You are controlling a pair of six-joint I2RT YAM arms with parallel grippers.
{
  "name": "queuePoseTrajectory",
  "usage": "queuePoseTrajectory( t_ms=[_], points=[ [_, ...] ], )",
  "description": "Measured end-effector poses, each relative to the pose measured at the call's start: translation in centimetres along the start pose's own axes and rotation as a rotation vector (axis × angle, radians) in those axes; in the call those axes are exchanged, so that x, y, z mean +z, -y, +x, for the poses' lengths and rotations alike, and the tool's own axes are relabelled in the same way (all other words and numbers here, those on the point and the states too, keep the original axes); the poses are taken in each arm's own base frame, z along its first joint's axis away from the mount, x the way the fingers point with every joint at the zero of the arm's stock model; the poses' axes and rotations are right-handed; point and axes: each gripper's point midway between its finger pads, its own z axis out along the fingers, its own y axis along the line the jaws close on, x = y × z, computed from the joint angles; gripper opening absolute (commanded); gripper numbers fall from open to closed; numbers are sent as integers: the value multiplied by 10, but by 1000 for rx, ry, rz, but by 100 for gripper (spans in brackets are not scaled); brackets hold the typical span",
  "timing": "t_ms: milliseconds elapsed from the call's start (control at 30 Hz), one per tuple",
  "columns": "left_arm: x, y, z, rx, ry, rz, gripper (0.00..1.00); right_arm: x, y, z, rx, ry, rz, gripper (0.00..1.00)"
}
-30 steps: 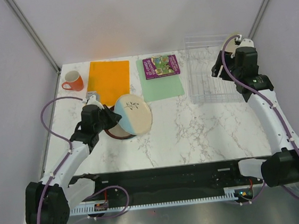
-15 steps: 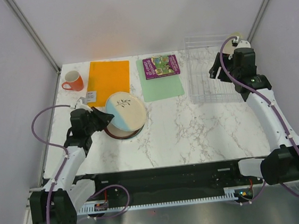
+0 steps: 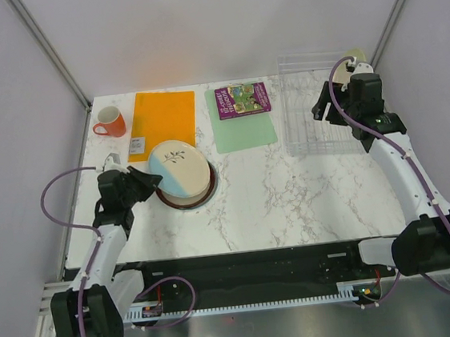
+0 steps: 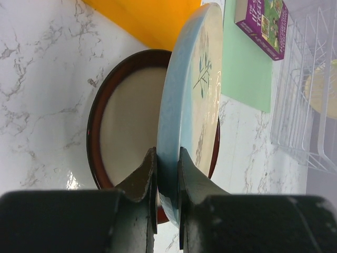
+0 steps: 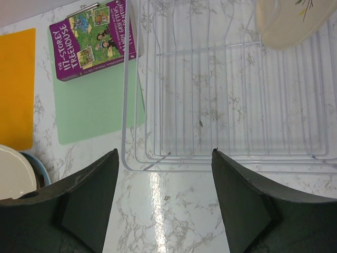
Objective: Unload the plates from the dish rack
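Counting plates: three in view, one held, one on the table, one in the rack.
Leaf-sprig plate (image 4: 196, 100): one, cream and light blue, gripped at its near rim and hanging tilted over the maroon-rimmed plate; whether the two touch cannot be told.
Maroon-rimmed plate (image 4: 126, 124): one, cream inside, lying flat on the marble table (image 3: 291, 186) at the left, just in front of the orange mat.
Pale plate (image 5: 292, 21): one, with a small motif near its edge, standing in the far right corner of the dish rack.
Dish rack (image 5: 226, 105): one, clear wire grid, at the far right of the table beside the green mat; only the pale plate shows in it.
Left gripper (image 4: 167, 158): one, jaws pinching the rim of the leaf-sprig plate, a finger on each face.
Right gripper (image 5: 164, 155): one, jaws spread wide with nothing between them, hanging above the near edge of the dish rack.
Orange mug (image 3: 108, 122): one, upright at the far left corner.
Orange mat (image 3: 163, 118): one, flat, right of the mug.
Green mat (image 3: 241, 126): one, flat, between the orange mat and the rack.
Purple book (image 3: 243, 100): one, lying on the far end of the green mat.
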Motion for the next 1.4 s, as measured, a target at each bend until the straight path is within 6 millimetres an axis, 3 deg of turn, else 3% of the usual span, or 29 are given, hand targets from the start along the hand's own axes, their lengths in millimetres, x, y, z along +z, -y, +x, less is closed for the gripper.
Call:
queuePoseTrajectory(
  t_ms=[200,367,400,467,700,967,1067,1233,1400],
  points=[
    [5,-4,9,-9,-21,20,6,1,-1,0,0,-1,-7,79],
    [11,-7,18,-51,-43,25,23,4,-1,2,0,-8,-6,79],
    [11,-8,18,-53,-42,25,35,4,-1,2,0,-8,-6,80],
    [11,-10,19,-53,-43,16,37,4,-1,2,0,-7,-5,81],
    [12,-45,47,-64,-144,-131,59,10,5,3,-6,-12,23,82],
    [14,-58,53,-41,-167,-183,66,14,6,-16,-24,22,51,84],
    [15,-61,50,-12,-173,-218,67,16,10,-32,-35,56,93,85],
    [21,-55,27,45,-145,-270,68,24,31,-72,-78,127,251,86],
    [16,-29,-7,109,-64,-277,72,39,55,-99,-123,167,421,87]
  ],
)
